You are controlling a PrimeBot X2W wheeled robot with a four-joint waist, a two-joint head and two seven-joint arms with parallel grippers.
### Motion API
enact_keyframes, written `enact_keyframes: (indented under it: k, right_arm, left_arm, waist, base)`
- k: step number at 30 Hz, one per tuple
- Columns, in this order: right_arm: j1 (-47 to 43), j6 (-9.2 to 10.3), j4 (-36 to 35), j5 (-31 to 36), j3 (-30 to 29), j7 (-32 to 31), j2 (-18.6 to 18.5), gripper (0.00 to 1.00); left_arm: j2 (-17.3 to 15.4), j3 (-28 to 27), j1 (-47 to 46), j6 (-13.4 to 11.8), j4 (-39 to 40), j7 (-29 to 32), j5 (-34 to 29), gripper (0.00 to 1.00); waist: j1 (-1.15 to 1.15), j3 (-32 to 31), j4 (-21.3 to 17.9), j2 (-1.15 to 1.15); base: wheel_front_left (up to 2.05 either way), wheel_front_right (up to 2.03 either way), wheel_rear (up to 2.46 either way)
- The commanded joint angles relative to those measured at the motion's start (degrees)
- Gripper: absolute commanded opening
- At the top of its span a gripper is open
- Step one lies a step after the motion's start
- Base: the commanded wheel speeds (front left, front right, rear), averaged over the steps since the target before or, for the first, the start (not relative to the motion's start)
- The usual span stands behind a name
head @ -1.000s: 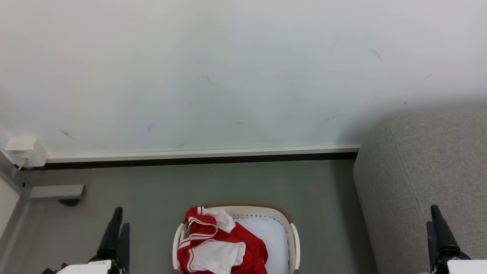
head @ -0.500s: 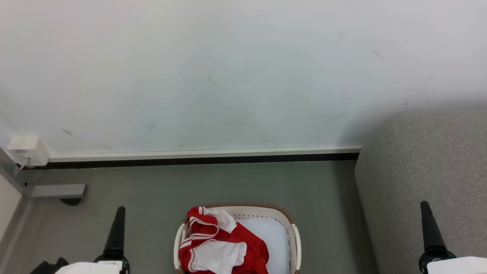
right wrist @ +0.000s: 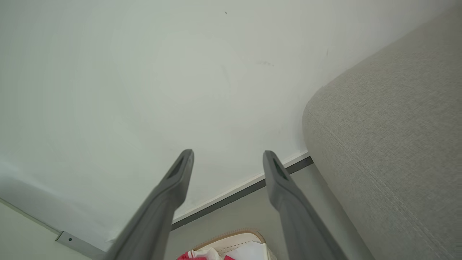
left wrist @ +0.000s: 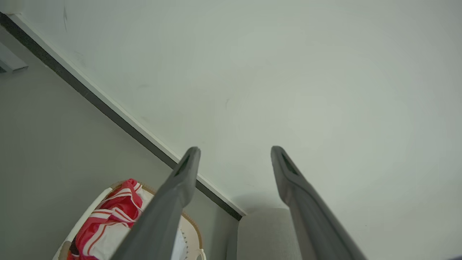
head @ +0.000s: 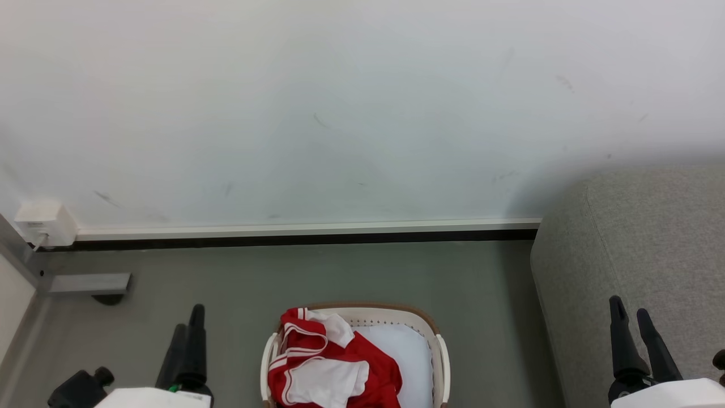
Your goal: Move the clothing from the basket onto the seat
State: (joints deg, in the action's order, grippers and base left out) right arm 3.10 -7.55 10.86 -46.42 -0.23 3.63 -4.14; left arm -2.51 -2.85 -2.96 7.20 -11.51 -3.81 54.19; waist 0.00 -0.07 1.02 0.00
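Broadly, a pale wall (head: 340,102) spans the upper half of the head view, from 9 through 12 to 3 o'clock. It ends at a white skirting strip (head: 306,229) with a dark line beneath.

Next largest is the seat (head: 651,238), a grey woven sofa with a rounded edge, from 3 to 5 o'clock. Its side drops straight to the floor (head: 340,272).

Grey-green floor lies bare between the wall and the basket (head: 442,362). It also leaves open room on both sides of the basket, including a strip towards the seat.

The basket stands on the floor at 6 o'clock, cut by the lower edge, near the seat but apart from it. Its white liner (head: 405,351) shows bare on the 3 o'clock side. The clothing (head: 334,368), red and white with stripe trim, lies bunched inside on the 9 o'clock side, reaching the rim there.

The left gripper (head: 188,318) is at 7 o'clock over the floor. The right gripper (head: 628,306) is at 5 o'clock in front of the seat. In each wrist view the fingers are spread wide, holding and touching nothing.
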Motion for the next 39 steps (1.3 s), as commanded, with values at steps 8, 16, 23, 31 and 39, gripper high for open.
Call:
enact_keyframes:
  k: [8,16,23,31,39]
  right_arm:
    - [0.1,0.05,-0.5,11.1,0.3,2.1,-0.3,1.00]
    - [-0.1,0.06,-0.4,16.7,0.7,3.3,-0.1,1.00]
    - [-0.2,0.06,0.1,21.8,0.5,4.4,0.0,1.00]
    - [-0.6,0.07,1.3,26.7,-0.4,5.6,0.5,1.00]
    - [-0.7,0.08,1.9,31.2,-0.8,6.8,0.9,1.00]
  left_arm:
    - [-1.3,0.6,0.3,0.3,2.6,-1.9,-12.0,1.00]
    - [-1.5,1.1,1.0,0.3,3.3,-3.2,-18.5,1.00]
    - [-2.2,2.5,1.4,0.3,2.7,-4.2,-23.8,1.00]
    - [-3.4,3.8,1.3,0.2,2.2,-5.5,-29.0,1.00]
    - [-4.1,4.1,2.1,-0.3,1.6,-6.6,-33.7,1.00]
  waist:
    - [0.00,-0.1,0.1,0.00]
    - [0.00,0.0,0.2,0.00]
    - [0.00,0.1,0.3,0.00]
    - [0.00,0.3,0.5,0.00]
    - [0.00,0.3,0.8,0.00]
  base:
    - [0.00,0.00,0.00]
    - [0.00,0.00,0.00]
    - [0.00,0.00,0.00]
    - [0.00,0.00,0.00]
    - [0.00,0.00,0.00]
